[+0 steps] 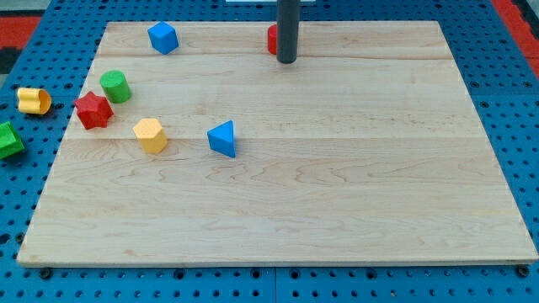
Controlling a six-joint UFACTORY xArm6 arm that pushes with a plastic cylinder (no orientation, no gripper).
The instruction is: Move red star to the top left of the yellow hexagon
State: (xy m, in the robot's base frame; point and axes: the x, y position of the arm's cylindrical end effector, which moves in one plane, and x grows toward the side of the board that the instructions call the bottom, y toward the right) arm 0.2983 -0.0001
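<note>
The red star (93, 110) lies near the board's left edge. The yellow hexagon (150, 135) sits just to its lower right, a small gap between them. My tip (287, 61) is at the view's top centre, far to the upper right of both blocks. It stands right beside a red block (273, 39) that the rod partly hides; its shape cannot be made out.
A green cylinder (115, 87) touches the red star's upper right. A blue triangle (223, 139) lies right of the hexagon. A blue block (163, 38) is at the top left. Off the wooden board (337, 194), at the left, lie a yellow piece (34, 101) and a green piece (8, 140).
</note>
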